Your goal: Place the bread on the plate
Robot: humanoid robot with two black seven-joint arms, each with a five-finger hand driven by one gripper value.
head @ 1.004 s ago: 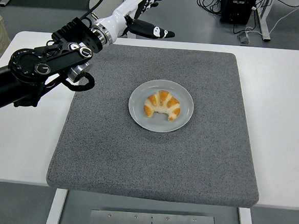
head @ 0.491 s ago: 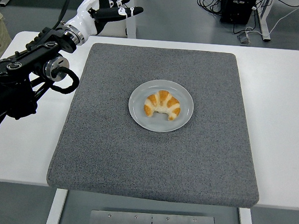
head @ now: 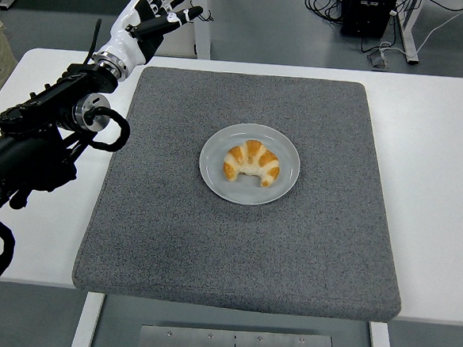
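A golden croissant (head: pixel 251 163) lies on a round grey plate (head: pixel 286 180) in the middle of the grey mat (head: pixel 242 246). My left hand (head: pixel 157 11), white with black fingertips, is at the far left, above the mat's back left corner, well away from the plate. Its fingers are spread and hold nothing. The black left arm (head: pixel 39 140) runs along the table's left side. The right arm is out of view.
The white table (head: pixel 438 180) shows on both sides of the mat. Cables and a black box (head: pixel 368 10) lie on the floor behind the table. A white stand (head: pixel 196 20) is behind the left hand.
My left hand has pulled back to the left and away from the plate, from over the mat's back edge to past its back left corner. The croissant and plate have not moved.
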